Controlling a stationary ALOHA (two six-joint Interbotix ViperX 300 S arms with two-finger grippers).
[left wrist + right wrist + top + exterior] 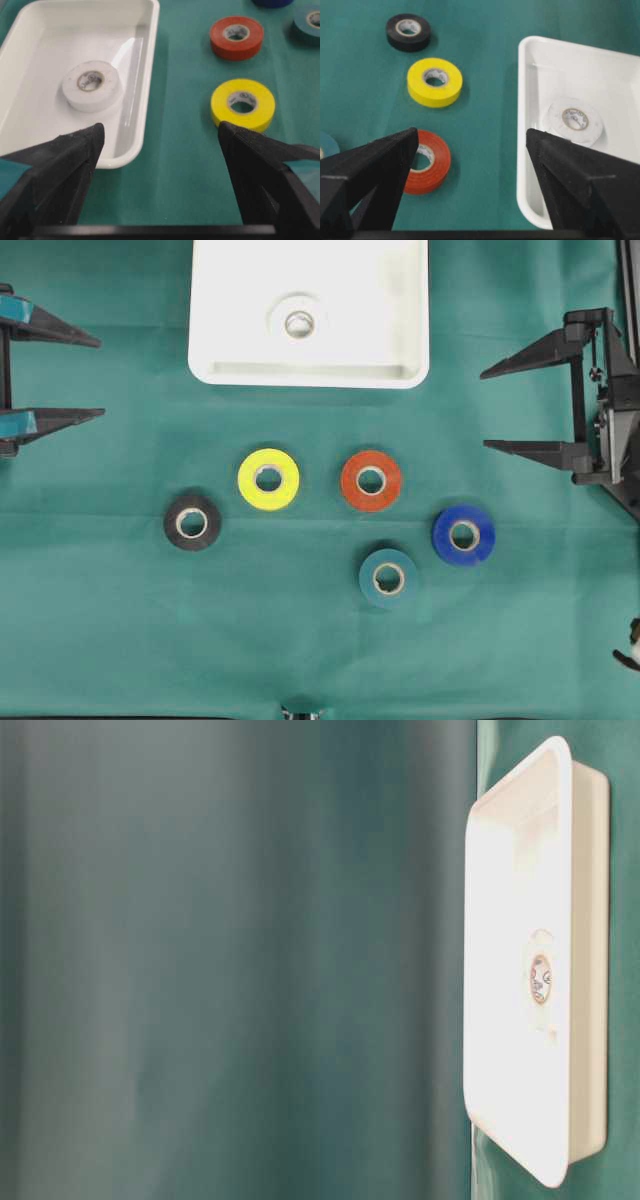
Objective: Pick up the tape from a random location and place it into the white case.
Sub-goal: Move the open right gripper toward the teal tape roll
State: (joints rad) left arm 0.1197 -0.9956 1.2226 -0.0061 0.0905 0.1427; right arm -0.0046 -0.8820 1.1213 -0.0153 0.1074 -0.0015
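Six tape rolls (268, 479), one white case (400, 310), two open grippers (95, 376).

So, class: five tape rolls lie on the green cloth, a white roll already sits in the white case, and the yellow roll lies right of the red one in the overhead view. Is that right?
Not quite. In the overhead view the yellow roll lies left of the red roll, not right. The rest holds: five rolls on the green cloth, and a white roll in the white case.
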